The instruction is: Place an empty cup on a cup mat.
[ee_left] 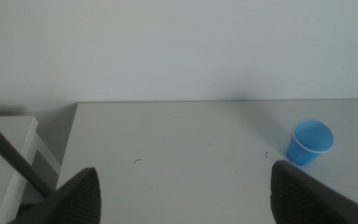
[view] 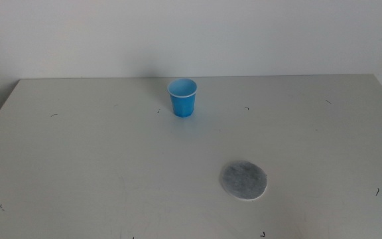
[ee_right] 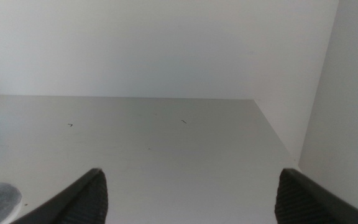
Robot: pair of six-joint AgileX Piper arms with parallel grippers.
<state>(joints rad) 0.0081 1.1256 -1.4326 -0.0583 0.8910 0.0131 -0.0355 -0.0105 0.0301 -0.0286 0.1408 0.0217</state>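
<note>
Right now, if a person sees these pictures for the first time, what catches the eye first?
The bright blue cup stands upright toward the far side of the pale grey table, the only strong colour. Nearer the camera and a little to the right lies the round grey cup mat, apart from the cup. Both grippers, left and right, wait open and hold nothing.

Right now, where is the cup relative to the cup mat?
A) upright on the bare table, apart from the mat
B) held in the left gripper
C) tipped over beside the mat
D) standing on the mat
A: the cup stands upright on the table, with bare tabletop between it and the cup mat; neither gripper touches it.
</note>
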